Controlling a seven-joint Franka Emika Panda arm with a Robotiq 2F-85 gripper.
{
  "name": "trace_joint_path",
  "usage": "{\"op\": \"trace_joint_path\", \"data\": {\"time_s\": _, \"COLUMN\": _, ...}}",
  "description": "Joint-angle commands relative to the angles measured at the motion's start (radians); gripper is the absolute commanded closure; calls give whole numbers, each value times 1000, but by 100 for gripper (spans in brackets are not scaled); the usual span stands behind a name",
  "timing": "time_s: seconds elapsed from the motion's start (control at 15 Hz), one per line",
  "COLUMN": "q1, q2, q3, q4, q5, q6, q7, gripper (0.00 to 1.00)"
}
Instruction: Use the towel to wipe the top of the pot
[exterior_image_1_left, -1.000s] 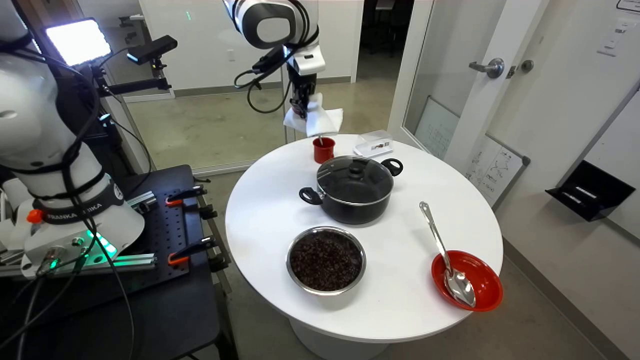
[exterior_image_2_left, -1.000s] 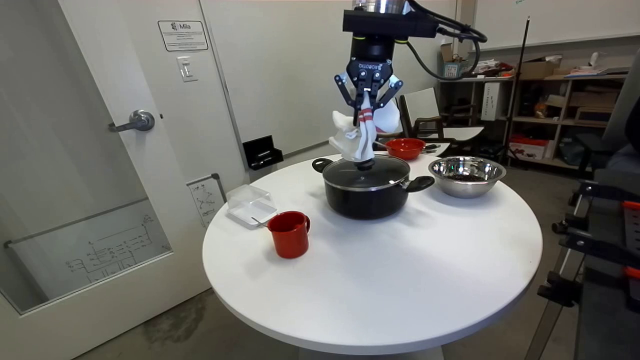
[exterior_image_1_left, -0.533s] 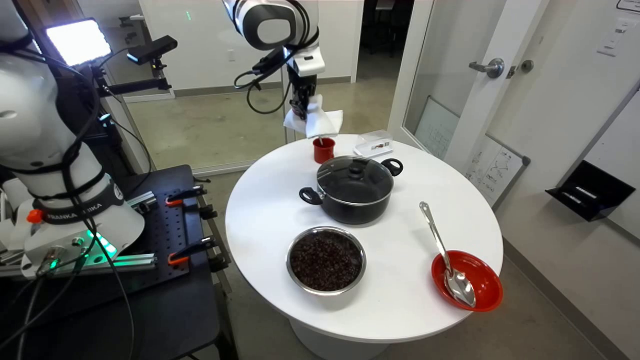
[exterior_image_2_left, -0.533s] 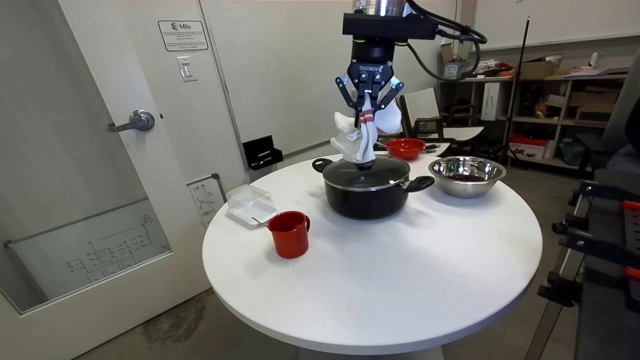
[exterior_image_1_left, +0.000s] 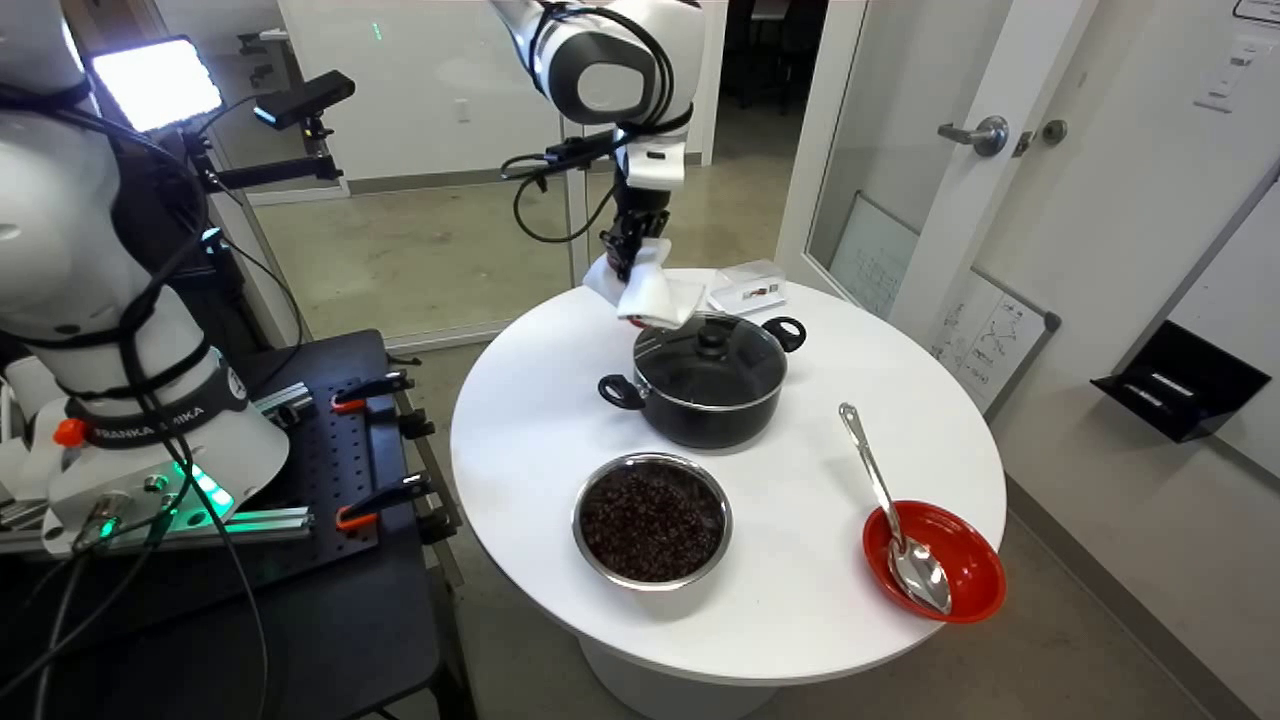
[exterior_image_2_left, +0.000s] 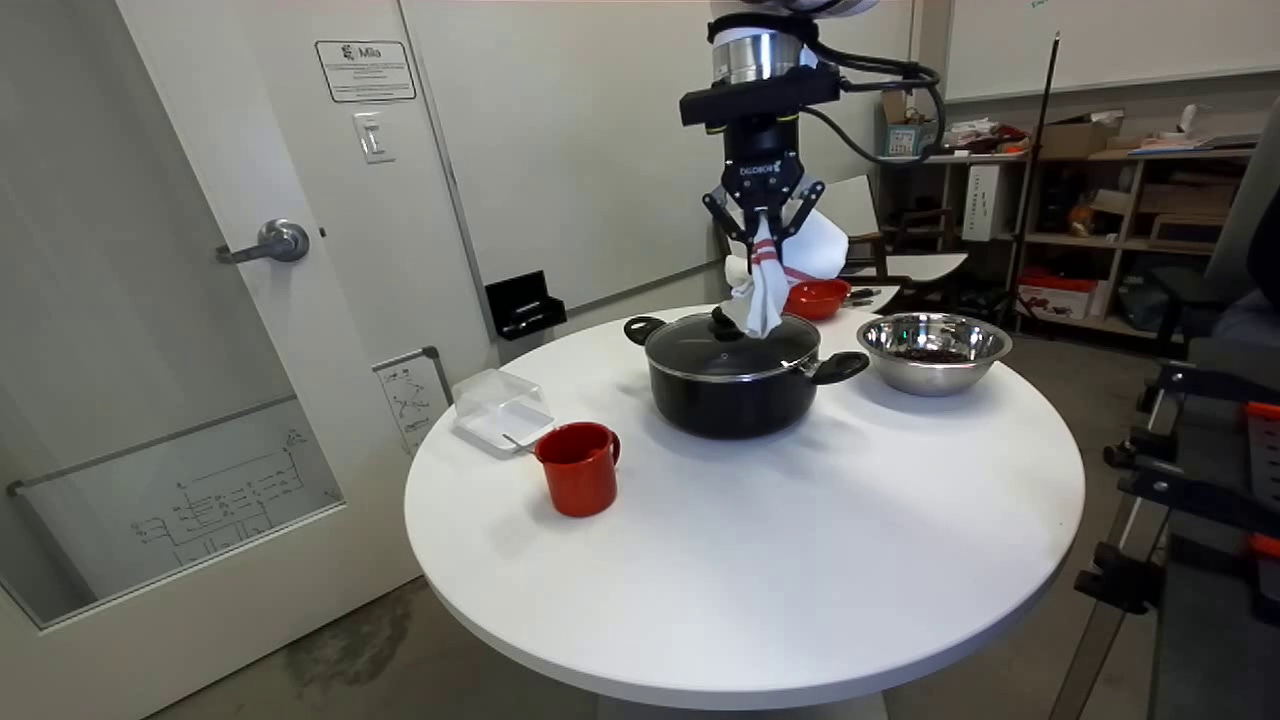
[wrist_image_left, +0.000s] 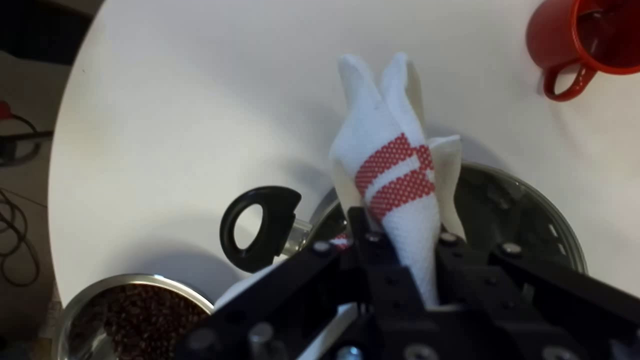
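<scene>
1. I have my black two-finger pincer (exterior_image_2_left: 763, 243) pinching a soft white cloth towel (wrist_image_left: 392, 175) with red stripes.
2. Its fingers (wrist_image_left: 450, 250) are pressed almost together, with just the bunched towel between them.
3. In the wrist view, I see the striped end stick out past the fingertips. More of the towel pokes out to the left of the pincer.
4. Below the pincer is a round black cooking pot (exterior_image_2_left: 735, 400) with two loop handles. Its dark see-through lid (exterior_image_2_left: 690, 350) is on, with a black knob (exterior_image_1_left: 712, 338) on top.
5. The towel hangs low over the lid. I can't tell if they touch.
6. In the wrist view, a red cup (wrist_image_left: 552, 37) with a handle is up and to the right of the pincer.
7. In an exterior view, a round shiny steel bowl (exterior_image_2_left: 932, 378) is down and to the right of the pincer. It holds dark brown bits (exterior_image_1_left: 655, 525).
8. In an exterior view, a round red bowl (exterior_image_1_left: 978, 565) with a big silver spoon (exterior_image_1_left: 925, 578) is well away from the pincer.
</scene>
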Motion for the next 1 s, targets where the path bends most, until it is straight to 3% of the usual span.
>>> {"op": "trace_joint_path", "data": {"time_s": 0.0, "q1": -29, "q2": 123, "q3": -2, "q4": 161, "q5": 65, "q6": -148, "q7": -6, "gripper": 97}}
{"op": "trace_joint_path", "data": {"time_s": 0.27, "q1": 0, "q2": 226, "q3": -48, "q4": 217, "q5": -25, "q6": -78, "q7": 48, "gripper": 97}}
{"op": "trace_joint_path", "data": {"time_s": 0.47, "q1": 14, "q2": 292, "q3": -71, "q4": 253, "q5": -71, "q6": -99, "q7": 89, "gripper": 97}}
{"op": "trace_joint_path", "data": {"time_s": 0.93, "q1": 23, "q2": 342, "q3": -54, "q4": 294, "q5": -74, "q6": -103, "q7": 63, "gripper": 97}}
